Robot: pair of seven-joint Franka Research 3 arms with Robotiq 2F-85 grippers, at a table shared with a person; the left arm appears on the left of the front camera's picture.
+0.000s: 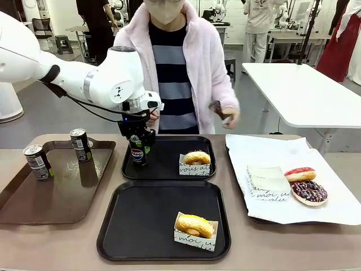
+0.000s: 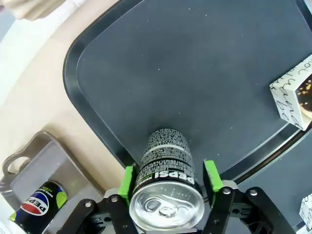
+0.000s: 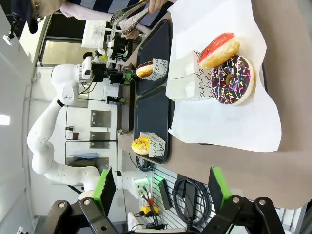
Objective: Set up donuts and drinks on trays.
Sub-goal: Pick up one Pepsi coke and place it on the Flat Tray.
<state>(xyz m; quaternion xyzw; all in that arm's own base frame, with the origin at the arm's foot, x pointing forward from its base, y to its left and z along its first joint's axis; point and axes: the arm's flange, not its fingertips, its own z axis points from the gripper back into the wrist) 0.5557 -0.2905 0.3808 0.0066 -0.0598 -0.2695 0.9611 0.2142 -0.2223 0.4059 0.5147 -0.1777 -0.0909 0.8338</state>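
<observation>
Tan table (image 1: pixel 56 245) holds black trays (image 1: pixel 146 220); white table (image 1: pixel 304 90) behind.

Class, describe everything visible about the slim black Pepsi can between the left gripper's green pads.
The slim black Pepsi can stands upright near the left rim of the far black plastic tray, seemingly resting on its floor. It looks like metal: silver unopened pull-tab top, white lettering, red-white-blue logo, green accents. The green pads of the left gripper flank its upper body; whether they press it is unclear.
</observation>
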